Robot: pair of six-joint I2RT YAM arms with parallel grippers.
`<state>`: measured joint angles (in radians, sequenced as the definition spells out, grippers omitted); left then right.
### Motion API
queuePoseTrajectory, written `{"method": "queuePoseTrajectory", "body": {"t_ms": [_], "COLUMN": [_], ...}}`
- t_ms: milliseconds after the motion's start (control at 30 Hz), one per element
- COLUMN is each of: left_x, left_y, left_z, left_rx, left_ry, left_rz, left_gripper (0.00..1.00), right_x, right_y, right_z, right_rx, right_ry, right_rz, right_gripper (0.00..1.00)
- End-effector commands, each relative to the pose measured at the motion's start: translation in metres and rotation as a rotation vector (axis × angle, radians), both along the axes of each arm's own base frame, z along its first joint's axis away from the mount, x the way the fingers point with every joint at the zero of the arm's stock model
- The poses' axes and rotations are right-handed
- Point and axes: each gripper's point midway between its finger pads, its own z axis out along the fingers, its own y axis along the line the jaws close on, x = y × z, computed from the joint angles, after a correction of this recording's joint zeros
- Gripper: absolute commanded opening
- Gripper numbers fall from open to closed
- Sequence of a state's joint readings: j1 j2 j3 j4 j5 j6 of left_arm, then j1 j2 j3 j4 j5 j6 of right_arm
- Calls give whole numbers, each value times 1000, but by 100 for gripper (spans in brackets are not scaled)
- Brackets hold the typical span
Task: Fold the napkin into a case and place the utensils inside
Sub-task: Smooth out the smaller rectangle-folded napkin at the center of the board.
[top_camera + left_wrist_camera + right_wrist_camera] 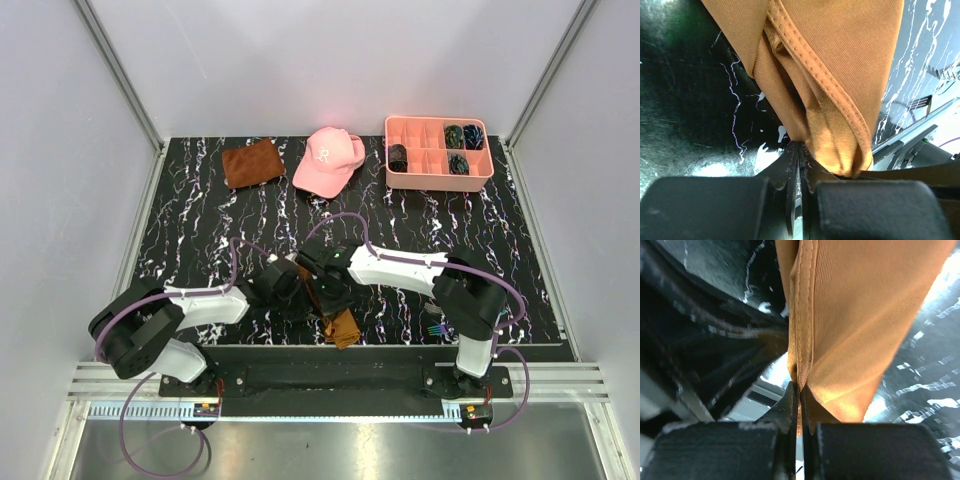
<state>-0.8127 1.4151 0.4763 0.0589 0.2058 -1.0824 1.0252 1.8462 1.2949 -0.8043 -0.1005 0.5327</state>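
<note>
Grey walls (pixel 330 60) enclose black marbled table (pixel 200 210) (white-veined) under the napkin (pixel 343 326).

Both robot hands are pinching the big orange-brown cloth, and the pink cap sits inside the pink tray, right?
No. The pink cloth cap lies on the black marbled table, left of the pink plastic compartment tray, not inside it; the top view shows that. The left gripper and right gripper do both pinch the large orange-brown napkin.
</note>
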Motion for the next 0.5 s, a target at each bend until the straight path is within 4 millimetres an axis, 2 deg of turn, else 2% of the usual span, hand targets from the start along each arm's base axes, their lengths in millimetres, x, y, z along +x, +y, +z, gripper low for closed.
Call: {"method": "queuePoseTrajectory", "body": {"t_ms": [0, 167, 333, 367, 400, 467], "left_x": [7, 7, 18, 21, 26, 37], "left_y": [-10, -4, 15, 19, 21, 29], "left_z": [11, 14, 28, 30, 36, 47], "left_rx": [-45, -38, -43, -43, -53, -63], "left_ry": [-37, -50, -85, -90, -107, -123], "left_rz": [3, 18, 68, 76, 81, 107], "left_gripper": [6, 6, 9, 12, 14, 18], "right_x": [-5, -7, -6, -6, -7, -7], "right_y": [14, 6, -1, -1, -2, -2], "right_z": [-14, -40, -47, -47, -47, -46], "right_rx": [57, 27, 18, 23, 26, 36], "right_ry": [28, 34, 26, 26, 28, 22], "right_rz": [-36, -55, -69, -74, -76, -80], "right_gripper": [0, 0, 2, 2, 9, 12]}}
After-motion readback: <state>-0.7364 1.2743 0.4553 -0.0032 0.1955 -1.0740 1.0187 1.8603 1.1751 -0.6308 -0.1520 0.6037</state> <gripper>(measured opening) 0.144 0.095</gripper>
